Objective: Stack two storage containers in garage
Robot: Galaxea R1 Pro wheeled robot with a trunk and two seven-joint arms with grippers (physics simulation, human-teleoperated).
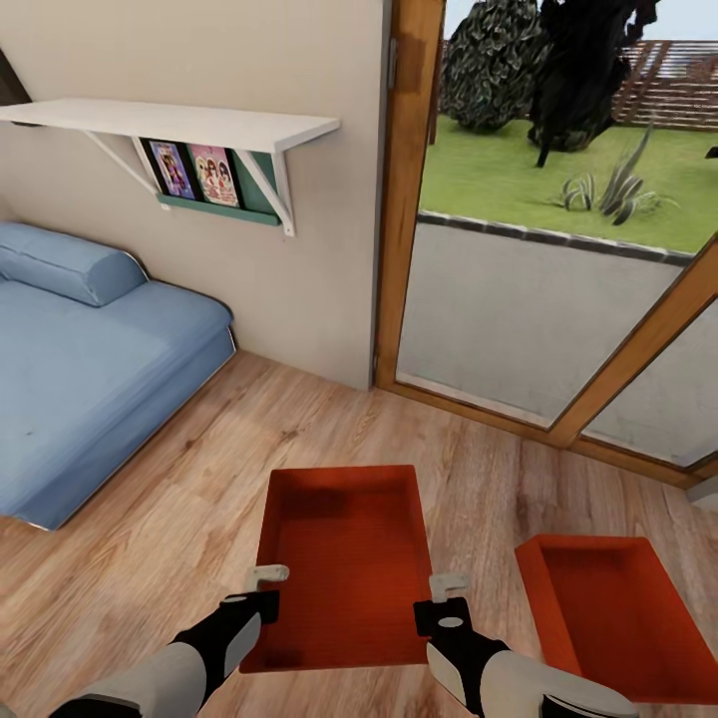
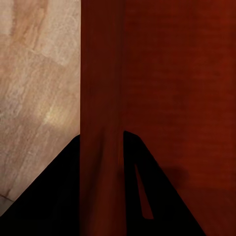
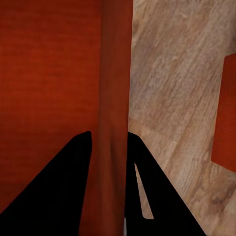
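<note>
both grippers clamp 1 storage container by its walls.

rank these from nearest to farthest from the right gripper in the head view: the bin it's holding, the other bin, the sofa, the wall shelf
1. Held bin, its right wall in the right gripper.
2. Second bin, on the floor to the right.
3. Blue sofa, far left.
4. Wall shelf, up on the back wall.

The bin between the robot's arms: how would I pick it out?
Start at the blue sofa, then look across the wood floor toward the glass door. Two orange-red bins lie there; yours is nearer the sofa, with a gripper on each long wall.
</note>
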